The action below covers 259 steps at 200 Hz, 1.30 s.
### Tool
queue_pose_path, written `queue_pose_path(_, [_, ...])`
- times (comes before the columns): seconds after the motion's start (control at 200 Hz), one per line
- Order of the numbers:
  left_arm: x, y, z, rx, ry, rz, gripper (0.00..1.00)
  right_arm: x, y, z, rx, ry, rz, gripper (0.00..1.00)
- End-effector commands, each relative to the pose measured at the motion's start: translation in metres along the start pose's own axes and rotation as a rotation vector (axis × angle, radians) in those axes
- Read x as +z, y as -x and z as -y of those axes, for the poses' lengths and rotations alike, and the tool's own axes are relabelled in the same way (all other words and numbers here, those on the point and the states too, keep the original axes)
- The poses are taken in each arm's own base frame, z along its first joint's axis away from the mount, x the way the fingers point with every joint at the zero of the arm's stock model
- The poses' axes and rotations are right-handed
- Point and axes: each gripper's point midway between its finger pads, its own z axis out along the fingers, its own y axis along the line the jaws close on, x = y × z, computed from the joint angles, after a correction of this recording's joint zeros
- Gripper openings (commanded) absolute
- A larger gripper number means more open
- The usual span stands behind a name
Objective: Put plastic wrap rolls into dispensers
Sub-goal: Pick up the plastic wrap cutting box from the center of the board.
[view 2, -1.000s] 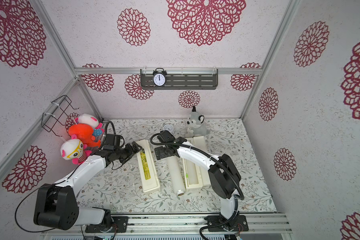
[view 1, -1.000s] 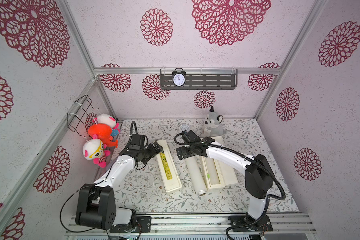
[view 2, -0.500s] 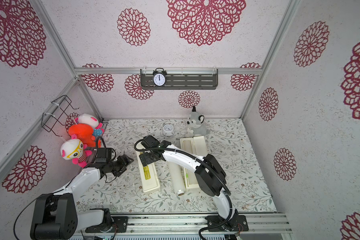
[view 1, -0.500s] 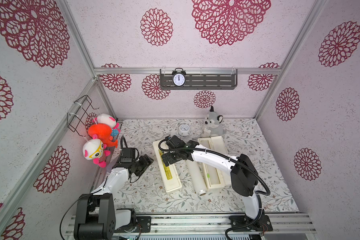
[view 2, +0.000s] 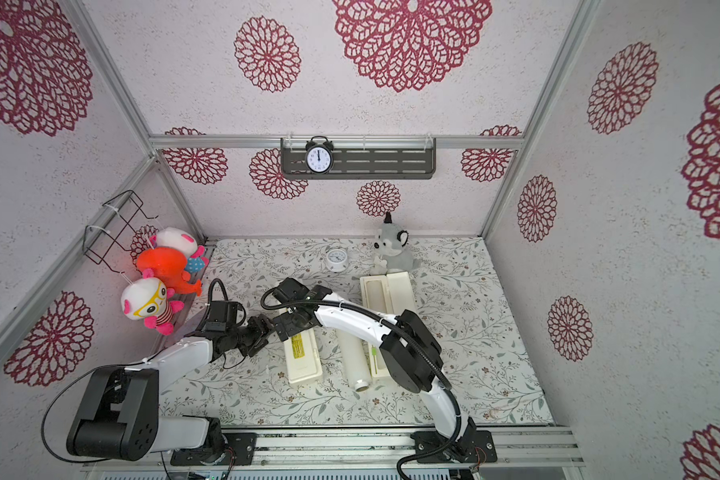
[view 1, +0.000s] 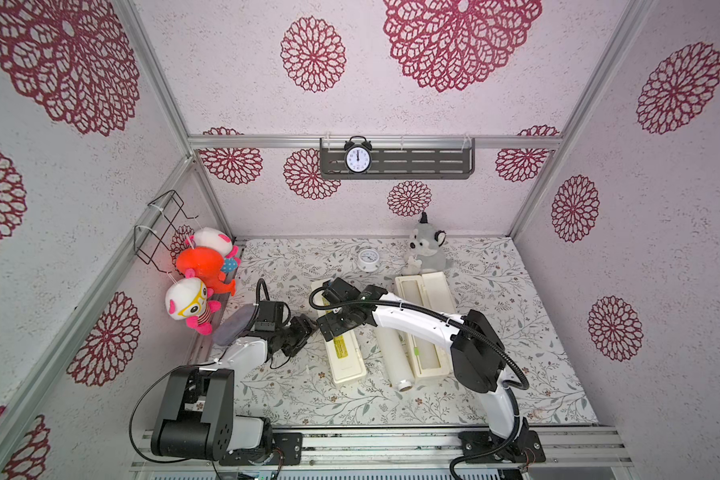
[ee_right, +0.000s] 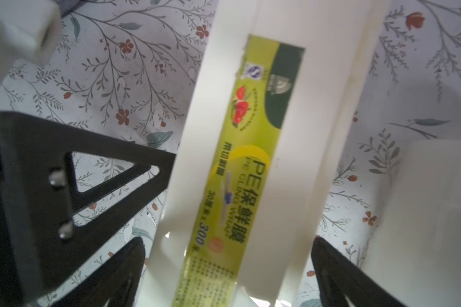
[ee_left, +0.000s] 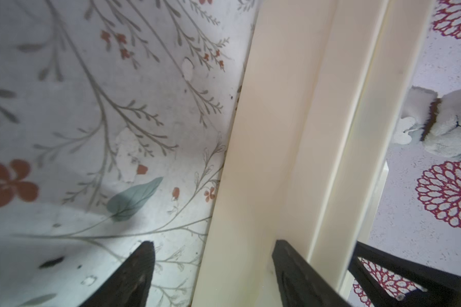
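1. Two dispensers lie on the floral tabletop: the closed dispenser with its yellow-green label toward the robot's left, and the open dispenser toward its right, lid folded back.
2. One plastic wrap roll lies loose on the tabletop between the two boxes, parallel to them, its hollow core facing the robot. A second roll cannot be made out.
3. The right hand hangs over the closed dispenser with its fingers spread wide to either side of the lid; the right wrist view shows the label between them, nothing pinched.
4. The left hand sits at that box's outer long edge, partly spread; in the left wrist view one finger lies against the cream wall, the other over bare tabletop. Whether it actually pinches the box I cannot tell.
5. Handling, as I judge it: the box is light, stiff, smooth plastic, likely to skid, so brace its side wall and lift the lid by its long free edge.
6. The roll looks light, rigid along its core but slick and prone to rolling; take it around the middle, across its width.
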Motion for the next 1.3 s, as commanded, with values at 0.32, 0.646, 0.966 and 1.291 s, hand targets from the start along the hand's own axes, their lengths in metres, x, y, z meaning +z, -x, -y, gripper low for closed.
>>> queue_pose_path(0.32, [0.002, -0.004, 0.010, 0.018, -0.025, -0.009, 0.75, 0.007, -0.025, 0.030, -0.027, -0.182, -0.093, 0.99])
queue_pose_path(0.646, [0.007, -0.004, 0.002, 0.010, -0.017, -0.019, 0.75, -0.005, -0.016, 0.018, -0.014, -0.117, -0.048, 0.99])
queue_pose_path(0.966, [0.010, -0.004, 0.002, 0.013, -0.021, -0.029, 0.75, -0.012, -0.006, 0.014, 0.021, -0.088, -0.003, 0.99])
queue_pose_path(1.291, [0.010, -0.003, 0.000, 0.010, -0.020, -0.028, 0.74, -0.010, -0.008, 0.018, 0.060, -0.082, 0.000, 0.99])
